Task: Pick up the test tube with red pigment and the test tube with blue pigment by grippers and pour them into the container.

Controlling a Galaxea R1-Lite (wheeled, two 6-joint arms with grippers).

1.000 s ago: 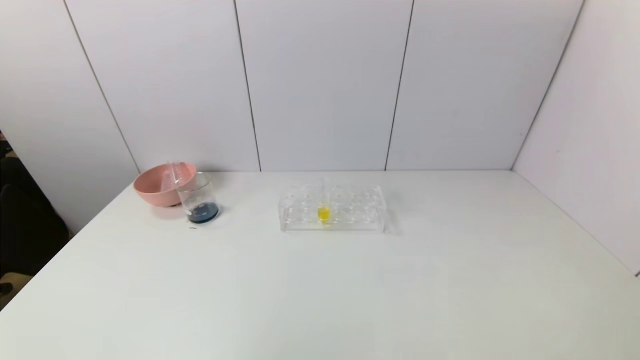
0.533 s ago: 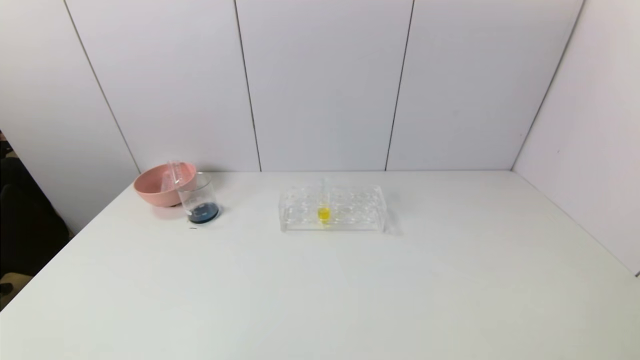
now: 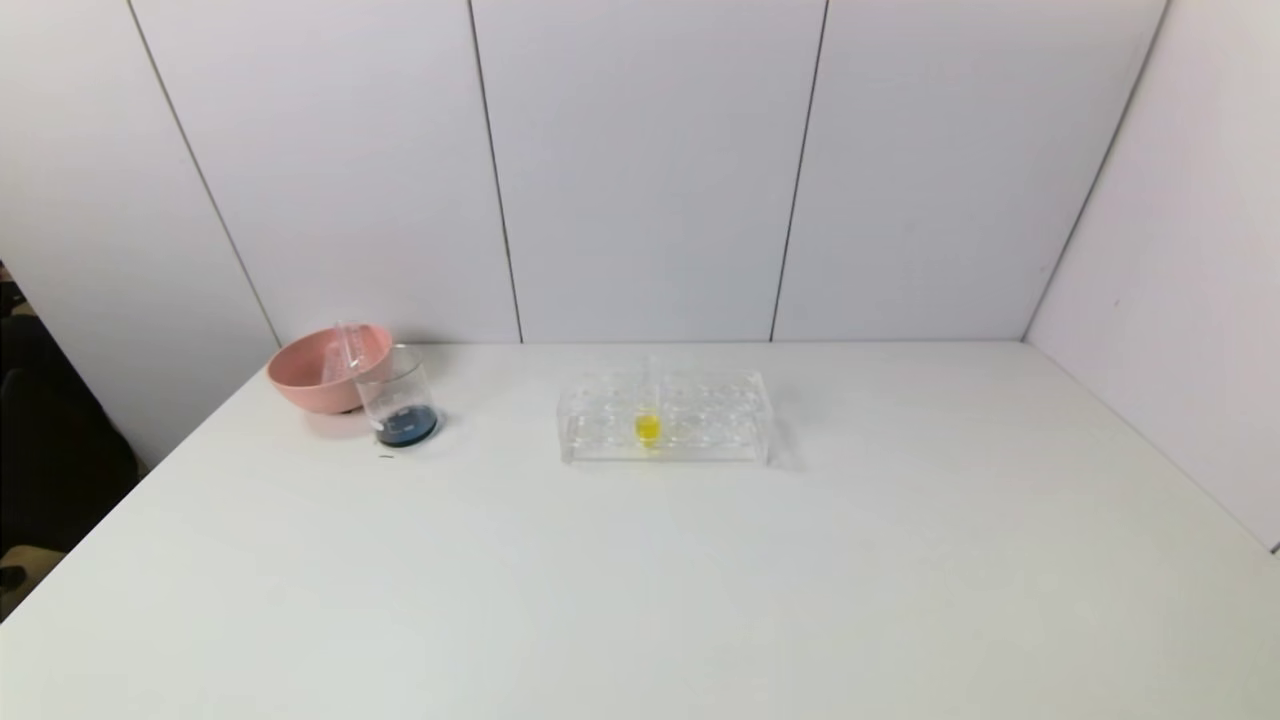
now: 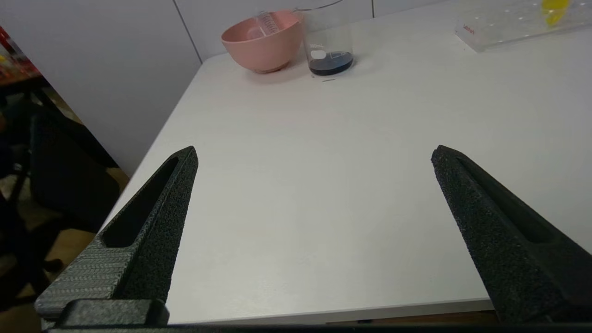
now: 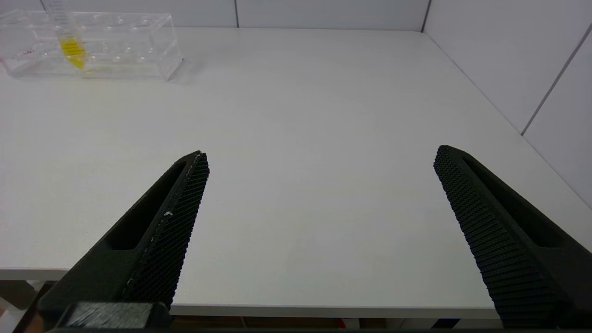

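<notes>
left gripper (image 4: 314, 155) wide apart, empty, right gripper (image 5: 321, 155) likewise

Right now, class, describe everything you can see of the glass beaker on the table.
The glass beaker is a clear, upright cylinder with a small pouring lip and faint printed marks on its wall. A shallow pool of dark blue liquid covers its bottom. It stands on the white table near the far left corner, close in front of the pink bowl; whether they touch is unclear. No tool is near it.
</notes>
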